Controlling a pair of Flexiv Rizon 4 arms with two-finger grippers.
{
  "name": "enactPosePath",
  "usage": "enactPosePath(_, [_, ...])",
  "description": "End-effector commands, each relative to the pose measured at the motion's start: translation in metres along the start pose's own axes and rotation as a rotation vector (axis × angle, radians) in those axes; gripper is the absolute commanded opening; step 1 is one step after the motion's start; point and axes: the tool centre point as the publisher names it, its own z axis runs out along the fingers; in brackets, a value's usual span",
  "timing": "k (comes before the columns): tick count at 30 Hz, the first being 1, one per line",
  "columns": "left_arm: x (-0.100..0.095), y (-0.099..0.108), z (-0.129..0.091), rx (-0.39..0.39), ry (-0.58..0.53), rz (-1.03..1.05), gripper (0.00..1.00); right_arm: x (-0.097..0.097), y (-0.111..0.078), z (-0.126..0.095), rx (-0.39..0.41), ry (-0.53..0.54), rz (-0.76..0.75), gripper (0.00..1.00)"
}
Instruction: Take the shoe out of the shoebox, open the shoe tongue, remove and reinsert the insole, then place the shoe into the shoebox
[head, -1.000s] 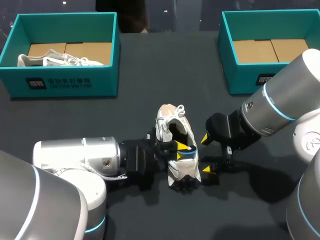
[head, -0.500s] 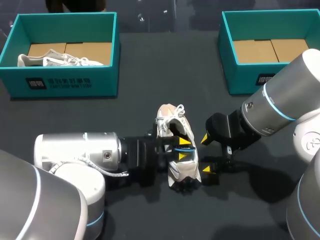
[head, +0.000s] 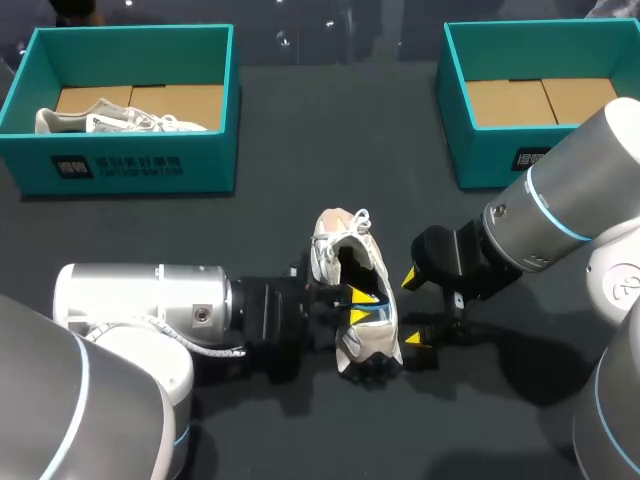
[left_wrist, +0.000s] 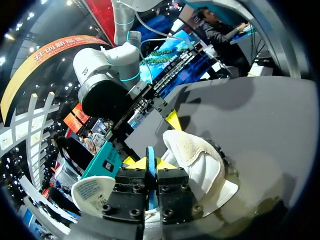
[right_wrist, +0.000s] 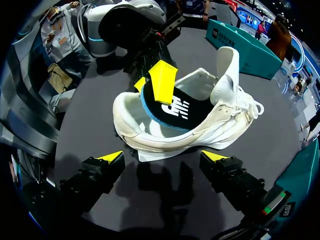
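A white shoe (head: 345, 262) lies at the middle of the table, its opening turned toward my right gripper (head: 412, 308). My left gripper (head: 354, 305) reaches into the heel and is shut on the black, blue-edged insole (right_wrist: 175, 107). The left wrist view shows the insole's blue edge (left_wrist: 150, 155) clamped between the left gripper (left_wrist: 150, 164), with the shoe (left_wrist: 200, 160) just beyond it. In the right wrist view the shoe (right_wrist: 220, 120) lies ahead of my open right gripper (right_wrist: 164, 157), which touches nothing. The left gripper (right_wrist: 159, 82) shows there at the heel.
A teal shoebox (head: 130, 165) at the back left holds another white shoe (head: 120, 122). A second teal shoebox (head: 455, 110) at the back right shows only its cardboard floor. Both arms' bodies flank the shoe closely.
The left arm has drawn back slightly to the left, its yellow tips shifting a little inside the heel. The right arm and the shoe have stayed put.
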Motion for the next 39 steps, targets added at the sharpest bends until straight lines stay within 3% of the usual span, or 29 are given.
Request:
enactPosePath(1, [0.003, 0.008, 0.015, -0.029, 0.003, 0.029, 0.00, 0.001, -0.001, 0.000, -0.001, -0.002, 0.000, 1.00])
enactPosePath(14, [-0.002, 0.035, 0.019, -0.104, -0.005, 0.015, 0.00, 0.001, -0.001, 0.000, -0.001, -0.002, 0.000, 1.00])
enactPosePath(17, [-0.005, 0.029, 0.013, -0.082, 0.002, -0.032, 0.00, 0.001, -0.001, 0.000, -0.001, -0.002, 0.000, 1.00])
enactPosePath(21, [-0.007, 0.016, 0.004, -0.050, 0.011, -0.066, 0.20, 0.001, -0.001, 0.000, -0.001, -0.002, 0.000, 1.00])
enactPosePath(26, [-0.007, 0.000, -0.001, -0.027, 0.036, -0.064, 0.32, 0.001, -0.001, 0.000, -0.001, -0.002, 0.000, 1.00])
enactPosePath(39, [-0.005, -0.016, -0.013, -0.013, 0.114, -0.078, 0.38, 0.001, -0.001, 0.000, -0.001, -0.002, 0.000, 1.00])
